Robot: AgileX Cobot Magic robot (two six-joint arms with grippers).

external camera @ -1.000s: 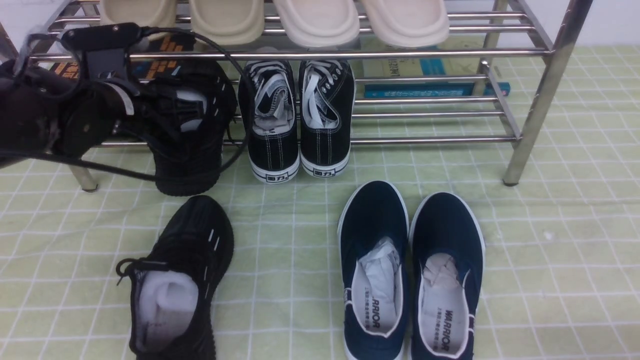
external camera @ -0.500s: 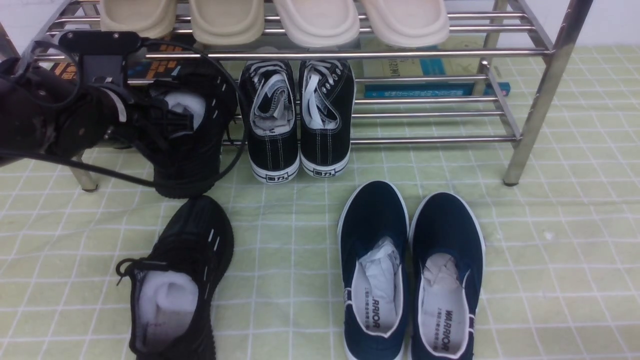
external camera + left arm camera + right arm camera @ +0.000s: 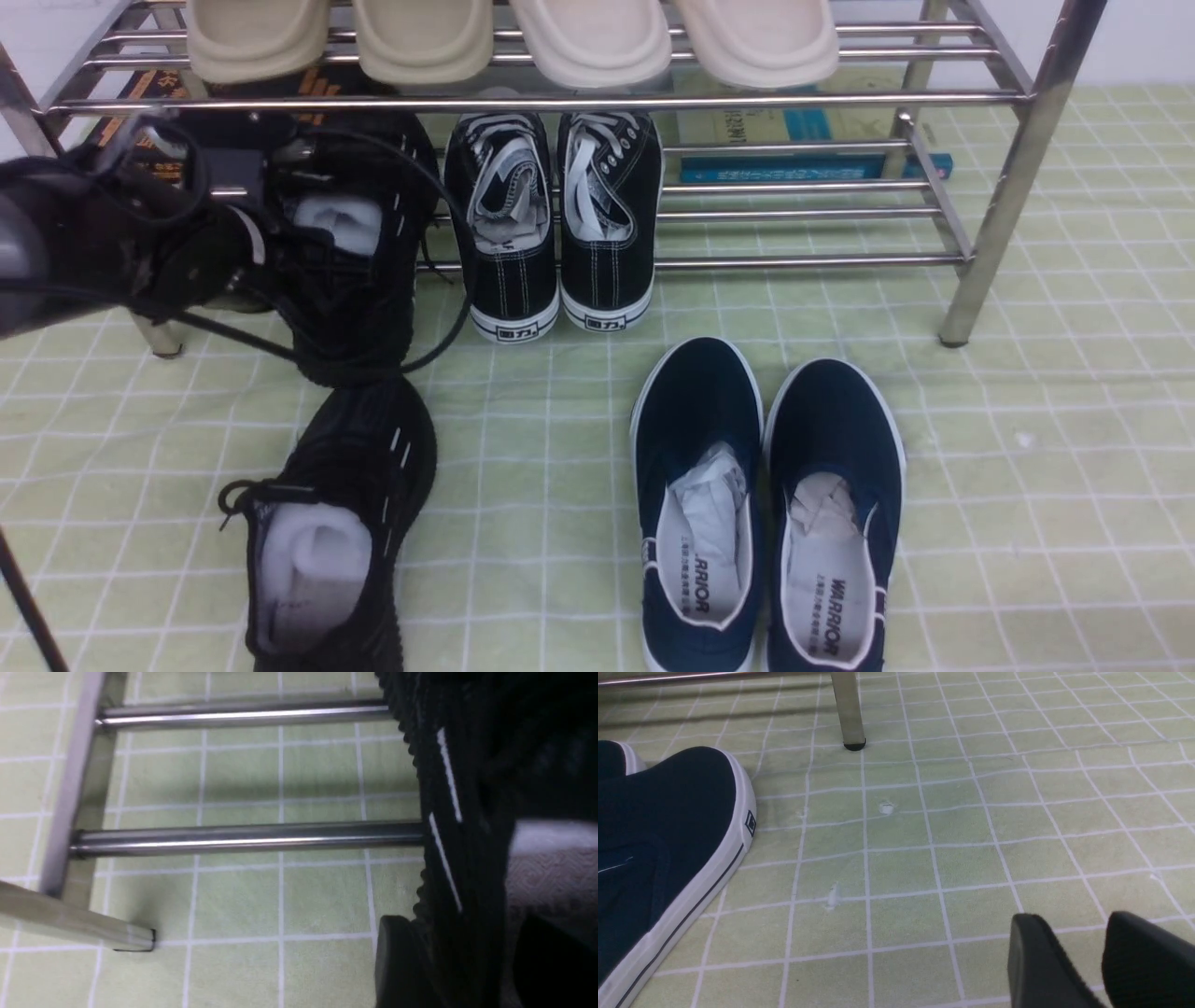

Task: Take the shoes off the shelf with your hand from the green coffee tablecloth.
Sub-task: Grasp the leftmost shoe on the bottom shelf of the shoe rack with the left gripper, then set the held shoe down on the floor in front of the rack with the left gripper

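Observation:
One black knit sneaker (image 3: 359,317) sits at the left end of the steel shelf's (image 3: 803,98) lower tier, heel hanging out over the front bar. My left gripper (image 3: 299,233) is closing on its side wall, one finger inside by the white stuffing. The left wrist view shows the ribbed sole and white dashes of that sneaker (image 3: 448,812) between the open fingers of my left gripper (image 3: 472,961). The other black sneaker (image 3: 364,467) lies on the green tablecloth (image 3: 1027,467) just in front. My right gripper (image 3: 1069,952) hovers low over the cloth, empty, with a narrow gap between its fingers.
Black canvas sneakers (image 3: 551,215) stand next to the shoe at my left gripper on the lower tier. Navy slip-ons (image 3: 766,448) lie on the cloth, near my right gripper (image 3: 668,835). Beige slippers (image 3: 597,37) sit on the top tier. Books (image 3: 812,140) lie behind. A shelf leg (image 3: 847,714) stands ahead.
My left arm has dropped lower with its open fingers around the sneaker's side wall. The sneaker's heel has come slightly forward and down, now reaching the toe of the shoe on the cloth.

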